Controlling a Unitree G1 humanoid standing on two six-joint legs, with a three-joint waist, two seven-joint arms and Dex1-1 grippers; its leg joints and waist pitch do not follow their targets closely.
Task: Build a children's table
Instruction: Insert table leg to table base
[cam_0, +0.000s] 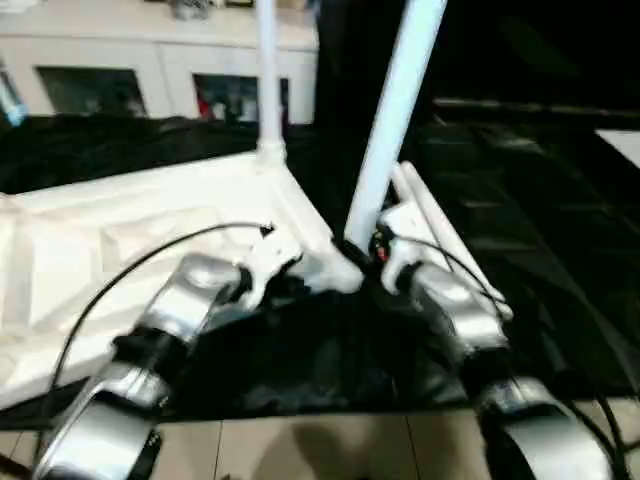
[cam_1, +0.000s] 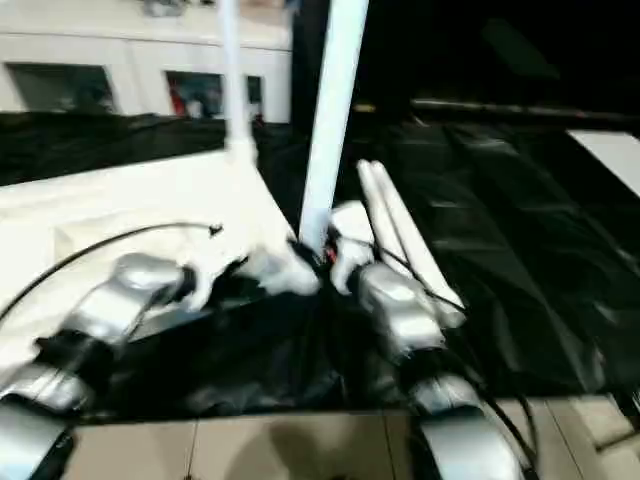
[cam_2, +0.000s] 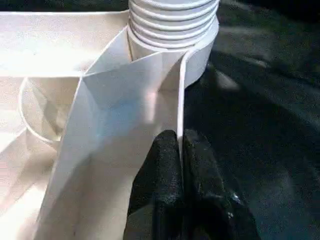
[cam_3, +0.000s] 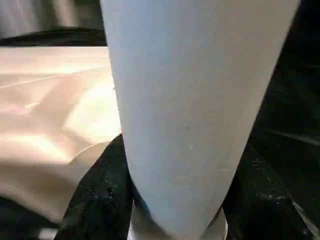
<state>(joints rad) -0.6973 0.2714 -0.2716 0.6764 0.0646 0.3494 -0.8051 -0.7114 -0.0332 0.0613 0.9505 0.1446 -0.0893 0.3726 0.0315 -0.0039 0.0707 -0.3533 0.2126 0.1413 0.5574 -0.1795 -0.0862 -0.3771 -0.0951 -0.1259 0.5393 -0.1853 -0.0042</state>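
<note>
The white tabletop (cam_0: 120, 240) lies upside down with its ribbed underside showing. One leg (cam_0: 268, 80) stands upright in the far corner socket. A second leg (cam_0: 395, 110) leans slightly in the near right corner socket, its ridged end (cam_2: 172, 20) seated there. My right gripper (cam_3: 180, 210) is shut on this leg low down, one black finger (cam_3: 100, 200) on each side. My left gripper (cam_2: 179, 150) is shut on the tabletop's thin side wall just beside that socket. Two loose legs (cam_0: 430, 215) lie on the black sheet to the right.
A black sheet (cam_0: 540, 230) covers the work area under and around the tabletop. A white cabinet with shelves (cam_0: 150, 60) stands behind. Tiled floor (cam_0: 330, 450) shows at the near edge. A white flat object (cam_0: 625, 140) sits at the far right.
</note>
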